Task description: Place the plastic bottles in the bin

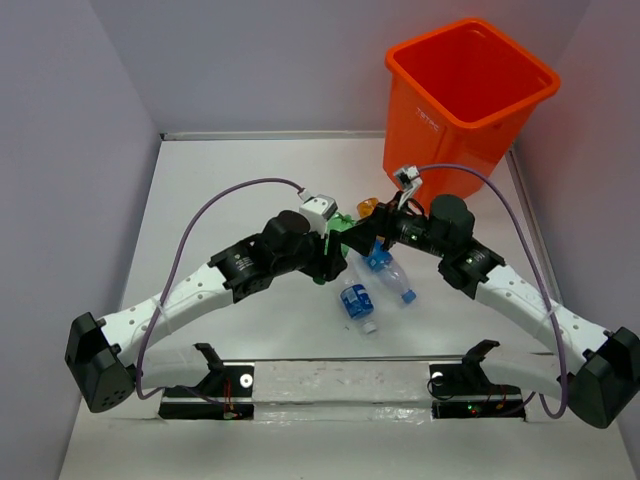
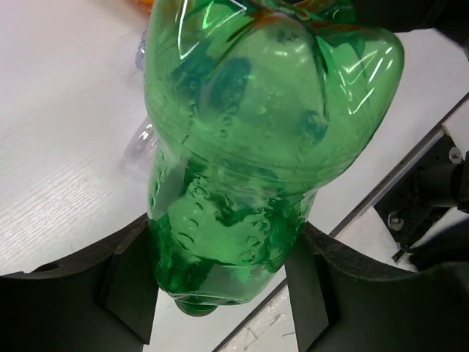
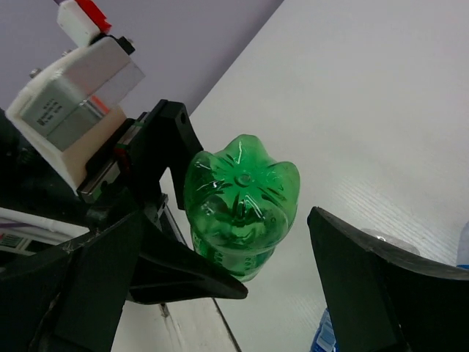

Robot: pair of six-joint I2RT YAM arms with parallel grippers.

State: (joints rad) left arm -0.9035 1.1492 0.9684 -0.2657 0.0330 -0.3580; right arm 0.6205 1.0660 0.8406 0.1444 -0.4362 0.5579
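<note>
My left gripper [image 2: 220, 290] is shut on the green bottle [image 2: 242, 147], gripping its narrow part and holding it above the table; both also show in the top view, gripper [image 1: 338, 240] and bottle [image 1: 346, 228]. My right gripper [image 3: 278, 253] is open, its jaws standing wide either side of the green bottle's base [image 3: 242, 198] without touching it; in the top view it [image 1: 385, 238] sits just right of the bottle. An orange bottle [image 1: 366, 207] lies behind the grippers. Two blue-labelled clear bottles [image 1: 357, 300] [image 1: 392, 275] lie in front. The orange bin [image 1: 465, 100] stands at the back right.
A clear bottle [image 2: 139, 143] lies on the table under the green one. Grey walls close the left, back and right sides. Two black stands [image 1: 215, 385] [image 1: 470, 385] sit on a strip at the near edge. Purple cables loop over both arms.
</note>
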